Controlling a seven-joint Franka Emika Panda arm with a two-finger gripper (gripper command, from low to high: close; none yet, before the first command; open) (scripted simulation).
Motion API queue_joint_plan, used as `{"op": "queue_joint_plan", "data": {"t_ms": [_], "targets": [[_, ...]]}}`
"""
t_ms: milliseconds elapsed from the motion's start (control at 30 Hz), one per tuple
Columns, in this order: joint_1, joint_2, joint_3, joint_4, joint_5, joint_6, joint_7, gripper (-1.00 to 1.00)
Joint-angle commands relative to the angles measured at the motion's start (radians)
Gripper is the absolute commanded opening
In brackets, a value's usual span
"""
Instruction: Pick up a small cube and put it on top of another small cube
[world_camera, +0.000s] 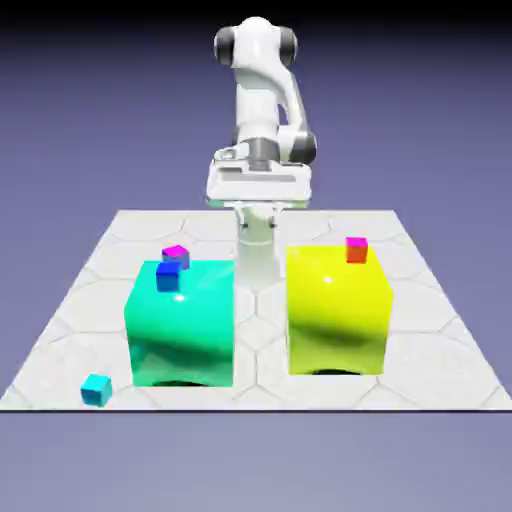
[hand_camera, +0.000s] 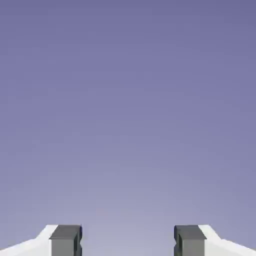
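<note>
The gripper (hand_camera: 128, 240) is standing open with nothing between its fingers (hand_camera: 65, 240); the hand view is showing only the plain backdrop, so the hand is probably pointing out level, not down at the table (world_camera: 420, 300). That suits an arm that is not yet reaching for anything: it is rising folded at the table's far edge, with its hand well above and apart from every cube.

The cyan cube (world_camera: 96, 389) is sitting alone by the table's near edge, close to the corner at the exterior view's left, just in front of the teal block (world_camera: 180, 325). Lying low on open table, it is looking easy to take from above. On the teal block's top, near its far corner, a dark-blue cube (world_camera: 168, 278) and a magenta one (world_camera: 175, 254) are sitting close together, perhaps touching. A small red cube (world_camera: 356, 250) is resting on the yellow block (world_camera: 337, 310).

The fingers are showing in the exterior view just below the hand's white body. The arm's lower part is partly hidden between the two blocks. Which cube is meant as the base is not something these views are settling.
</note>
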Motion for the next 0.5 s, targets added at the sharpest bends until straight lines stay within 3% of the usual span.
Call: {"op": "queue_joint_plan", "data": {"t_ms": [0, 467], "targets": [[-0.003, 0.036, -0.014, 0.034, 0.008, -0.030, -0.011, 0.00], [-0.038, 0.544, -0.216, 0.503, 0.121, -0.444, -0.168, 0.00]]}}
